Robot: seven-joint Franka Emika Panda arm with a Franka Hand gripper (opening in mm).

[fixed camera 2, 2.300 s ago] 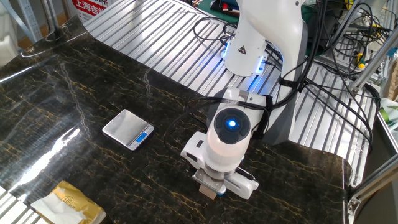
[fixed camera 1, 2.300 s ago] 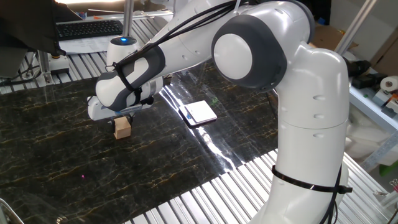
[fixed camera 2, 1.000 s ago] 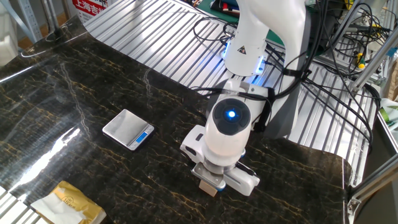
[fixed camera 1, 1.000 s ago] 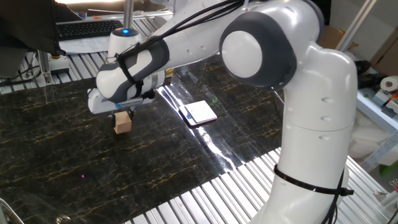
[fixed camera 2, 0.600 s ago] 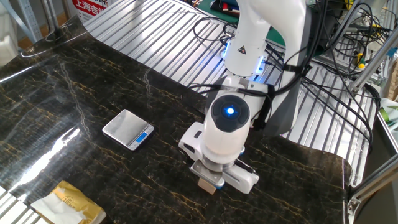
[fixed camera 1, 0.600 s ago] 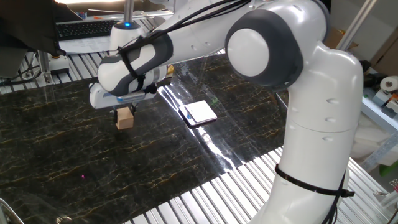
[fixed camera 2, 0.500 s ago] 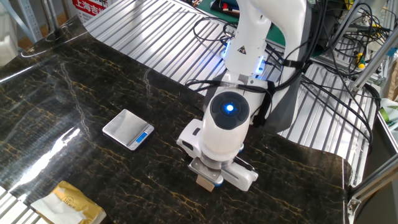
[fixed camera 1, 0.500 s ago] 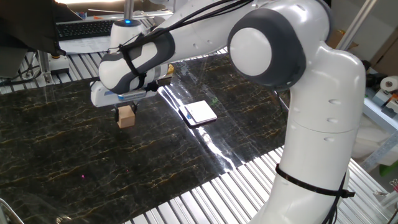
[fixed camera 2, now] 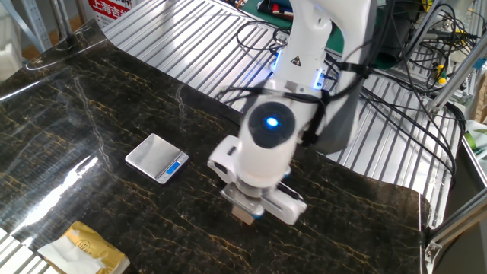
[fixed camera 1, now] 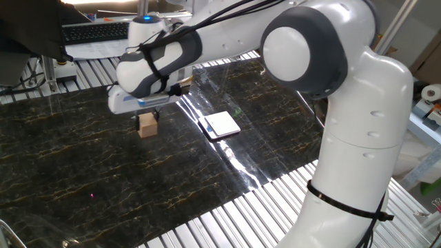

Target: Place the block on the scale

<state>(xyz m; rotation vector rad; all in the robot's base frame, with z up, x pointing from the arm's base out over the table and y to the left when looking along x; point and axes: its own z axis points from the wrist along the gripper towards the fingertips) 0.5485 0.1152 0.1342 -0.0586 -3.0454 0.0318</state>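
The block (fixed camera 1: 147,125) is a small light-tan wooden cube held in my gripper (fixed camera 1: 147,118) and lifted a little above the dark marble table. In the other fixed view the block (fixed camera 2: 243,215) peeks out under my gripper (fixed camera 2: 245,208). The scale (fixed camera 1: 222,125) is a thin square with a shiny white top plate, lying flat to the right of the block. In the other fixed view the scale (fixed camera 2: 156,157) shows its blue mark and lies to the left of my gripper. The fingers are mostly hidden by the hand.
A tan box with yellow material (fixed camera 2: 85,249) lies at the table's front left in the other fixed view. A keyboard (fixed camera 1: 96,31) sits behind the table. Cables (fixed camera 2: 415,84) run along the ribbed metal surface near the robot base (fixed camera 2: 304,61).
My gripper has lifted the block off the table and carried it toward the scale.
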